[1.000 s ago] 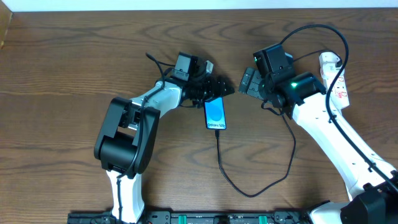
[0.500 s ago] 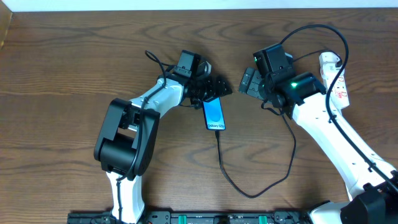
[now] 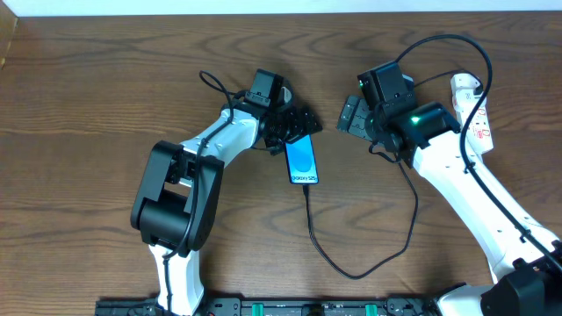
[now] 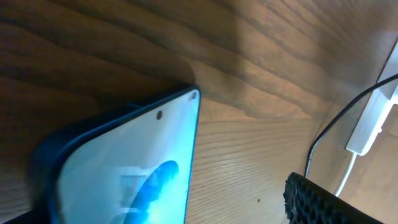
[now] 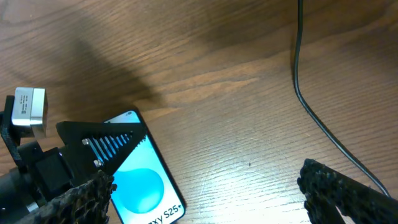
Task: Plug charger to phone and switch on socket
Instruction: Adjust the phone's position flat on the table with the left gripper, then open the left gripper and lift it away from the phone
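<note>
Phone (image 3: 302, 161) flat on bench (image 3: 88, 105), screen up and lit, between both arms. Slim, rigid, glass-faced: probably slick and light, may skid if nudged. Hold by long black edges, not screen. Charger (image 3: 308, 206) thin limp cable; tip looks seated in phone's lower end, so any tug drags phone. Left gripper (image 3: 299, 125): jaws spread at phone's top end, contact unclear. Right gripper (image 3: 348, 116): jaws spread, empty. Socket (image 3: 465, 88) far right; light, may slide when switch pressed.
</note>
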`<state>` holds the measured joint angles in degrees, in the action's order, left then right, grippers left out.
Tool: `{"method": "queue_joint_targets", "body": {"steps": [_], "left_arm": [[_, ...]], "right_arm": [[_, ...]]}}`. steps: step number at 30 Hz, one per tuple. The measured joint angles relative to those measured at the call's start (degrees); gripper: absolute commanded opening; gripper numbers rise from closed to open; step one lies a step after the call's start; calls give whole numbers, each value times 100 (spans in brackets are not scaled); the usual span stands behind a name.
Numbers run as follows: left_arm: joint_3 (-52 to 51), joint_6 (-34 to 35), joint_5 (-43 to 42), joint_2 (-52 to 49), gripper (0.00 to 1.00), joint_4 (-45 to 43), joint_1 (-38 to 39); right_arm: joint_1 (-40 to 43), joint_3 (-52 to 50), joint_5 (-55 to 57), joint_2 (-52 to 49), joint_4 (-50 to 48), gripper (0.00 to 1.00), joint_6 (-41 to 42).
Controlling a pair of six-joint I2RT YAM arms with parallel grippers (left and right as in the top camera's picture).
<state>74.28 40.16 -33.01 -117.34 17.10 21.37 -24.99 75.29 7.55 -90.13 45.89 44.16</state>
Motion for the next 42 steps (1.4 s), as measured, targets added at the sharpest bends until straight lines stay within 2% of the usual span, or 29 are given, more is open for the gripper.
{"method": "queue_joint_targets", "body": {"steps": [42], "left_arm": [[44,33,330,52,88,306,13]], "right_arm": [[0,0,0,0,0,94,0]]}}
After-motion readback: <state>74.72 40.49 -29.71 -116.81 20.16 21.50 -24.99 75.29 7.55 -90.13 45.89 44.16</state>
